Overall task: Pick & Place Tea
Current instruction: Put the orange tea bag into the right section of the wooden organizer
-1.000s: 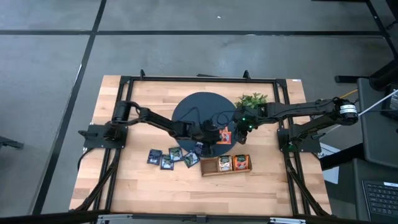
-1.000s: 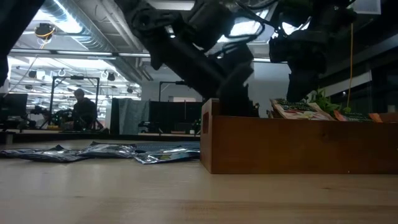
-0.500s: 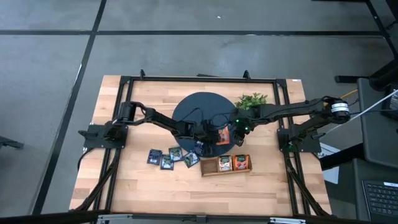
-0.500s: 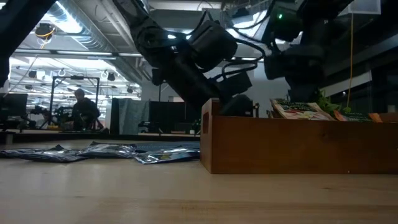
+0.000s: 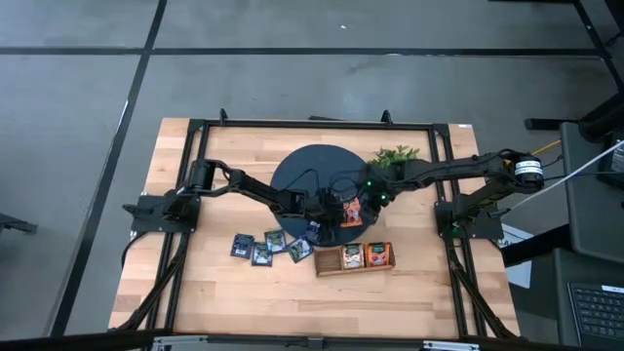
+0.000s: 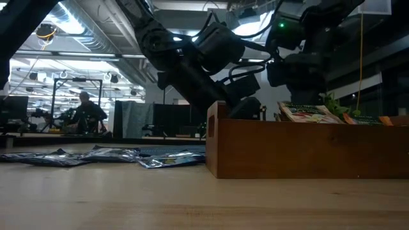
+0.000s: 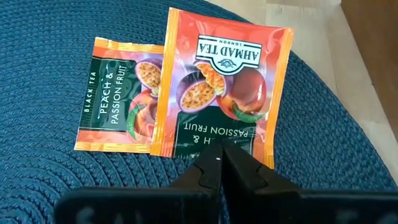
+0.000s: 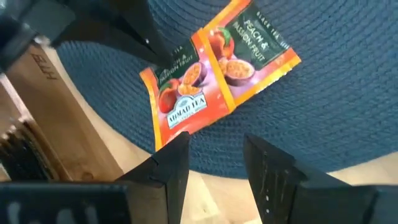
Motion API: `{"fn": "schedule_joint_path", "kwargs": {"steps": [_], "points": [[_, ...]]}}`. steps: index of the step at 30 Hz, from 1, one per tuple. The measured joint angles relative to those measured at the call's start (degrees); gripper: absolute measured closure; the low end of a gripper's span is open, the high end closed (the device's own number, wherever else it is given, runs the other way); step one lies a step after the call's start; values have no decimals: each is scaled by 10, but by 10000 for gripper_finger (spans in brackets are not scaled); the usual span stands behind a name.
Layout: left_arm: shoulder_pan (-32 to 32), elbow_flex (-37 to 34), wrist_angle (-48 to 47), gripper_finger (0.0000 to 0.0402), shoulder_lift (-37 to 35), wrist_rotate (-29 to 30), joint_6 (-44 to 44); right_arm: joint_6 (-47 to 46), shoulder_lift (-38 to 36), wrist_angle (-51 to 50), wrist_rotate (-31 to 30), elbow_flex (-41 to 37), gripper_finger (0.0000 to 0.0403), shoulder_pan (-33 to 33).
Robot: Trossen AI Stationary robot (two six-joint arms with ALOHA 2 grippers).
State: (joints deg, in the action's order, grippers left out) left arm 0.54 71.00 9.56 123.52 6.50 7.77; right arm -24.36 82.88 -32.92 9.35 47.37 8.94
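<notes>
Two orange-red tea sachets (image 7: 121,93) lie on the round dark blue woven mat (image 5: 307,175), one overlapping the other. My left gripper (image 7: 217,163) reaches from the table's left and is shut on the upper sachet (image 7: 221,81). My right gripper (image 8: 217,158) hovers open just right of the sachets (image 8: 249,46), touching nothing. Several dark sachets (image 5: 271,245) lie flat on the table left of the wooden tray (image 5: 354,256). The tray holds more sachets (image 5: 378,254). My left gripper pinches the upper orange-red sachet between its two fingers at the middle of the edge below the "PASSION FRUIT" lettering (image 7: 214,146). It comes slanting down from the table's left. The sachet's side edge lies over the other sachet and its opposite end over the mat; whether any of it is lifted, I cannot tell.
A leafy green plant (image 5: 395,156) stands at the mat's far right, beside my right arm. The tray's wooden wall (image 6: 300,147) crosses the right half of the low view and hides the mat. A black frame (image 5: 195,127) borders the table. Bare wood lies near the front edge (image 5: 292,297).
My right gripper has come down, closer to the sachets on the mat. My left arm's wrist has come down and tipped, so its fingers now slant down toward the mat instead of standing steeply.
</notes>
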Motion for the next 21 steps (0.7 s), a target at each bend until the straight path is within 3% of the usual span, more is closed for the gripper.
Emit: {"fn": "schedule_joint_path", "kwargs": {"steps": [7, 21], "points": [[0, -1, 0, 398, 1, 0, 0, -40, 0, 93, 68, -49, 251, 19], [0, -2, -1, 398, 1, 4, 0, -52, 0, 170, 68, -83, 251, 24]]}}
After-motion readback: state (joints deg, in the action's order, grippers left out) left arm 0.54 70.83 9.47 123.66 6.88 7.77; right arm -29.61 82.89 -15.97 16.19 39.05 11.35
